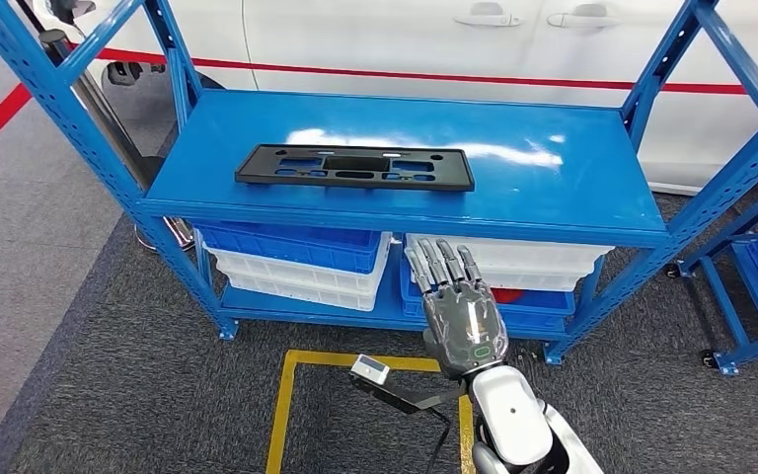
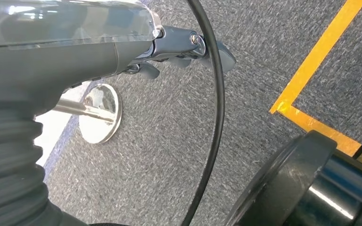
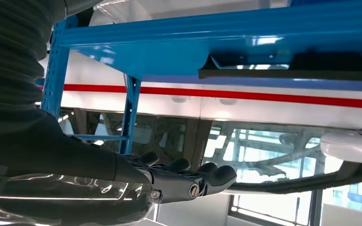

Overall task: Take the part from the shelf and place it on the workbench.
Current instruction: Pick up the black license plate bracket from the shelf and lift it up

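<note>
Black plastic, the part [image 1: 355, 167] is lying flat on the blue shelf [image 1: 572, 168], untouched. Right robot hand [image 1: 459, 306] is hovering in front of the shelf, above its top, fingers straight and holding nothing; left robot hand [image 2: 179, 49] is hanging over carpet, fingers open, holding nothing. Judging by this, the reach is beginning; next calls for reaching over the edge. No readable writing is showing.

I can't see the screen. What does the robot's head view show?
A flat black part lies on a blue shelf's top, ahead of the robot's raised, empty right hand. Blue and white bins sit below, a white car behind.
</note>
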